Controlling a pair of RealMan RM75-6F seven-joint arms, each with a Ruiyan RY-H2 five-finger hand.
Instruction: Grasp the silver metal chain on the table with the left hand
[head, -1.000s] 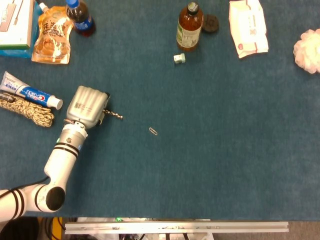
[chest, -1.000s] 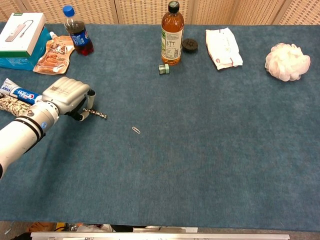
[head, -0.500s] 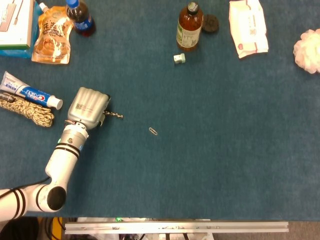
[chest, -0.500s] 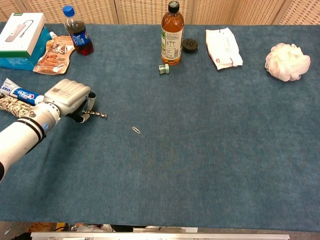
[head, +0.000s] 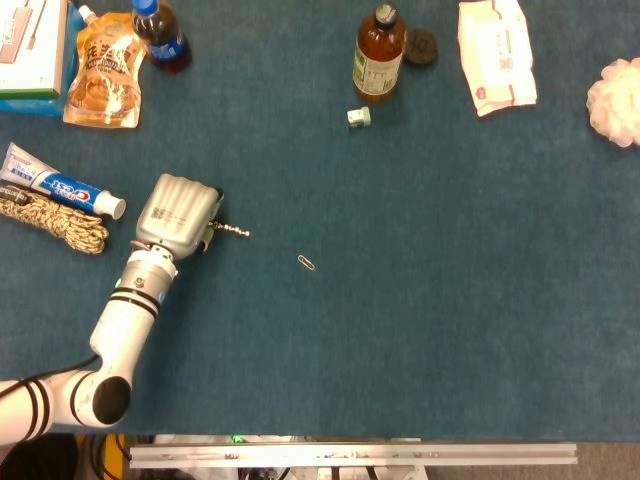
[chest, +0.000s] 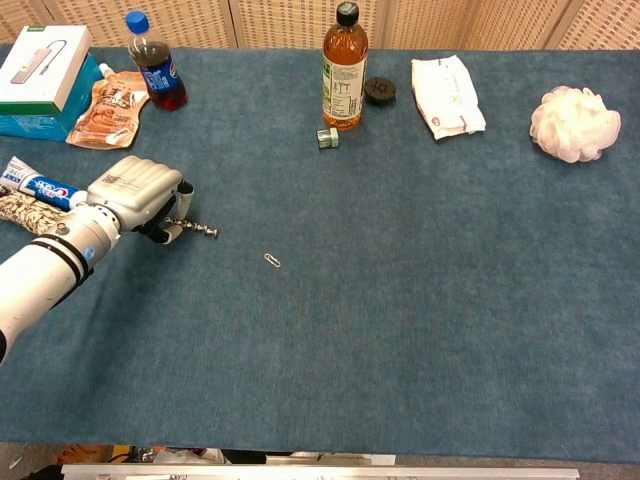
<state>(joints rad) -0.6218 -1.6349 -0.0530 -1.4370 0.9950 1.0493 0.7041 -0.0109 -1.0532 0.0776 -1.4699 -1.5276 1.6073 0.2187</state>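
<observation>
My left hand (head: 177, 214) (chest: 138, 195) lies on the blue table at the left, fingers curled in around one end of the silver metal chain (head: 232, 230) (chest: 197, 229). A short length of chain sticks out to the right of the fingers and lies on the cloth. The rest of the chain is hidden under the hand. My right hand shows in neither view.
A toothpaste tube (head: 60, 183) and a braided rope (head: 55, 221) lie just left of the hand. A paper clip (head: 307, 262) lies to the right. At the back stand a cola bottle (head: 162, 35), a snack pouch (head: 103, 70), an amber bottle (head: 379, 52) and a tissue pack (head: 495, 54).
The left hand has shifted very slightly to the right, and the free end of the chain has moved a little right with it.
</observation>
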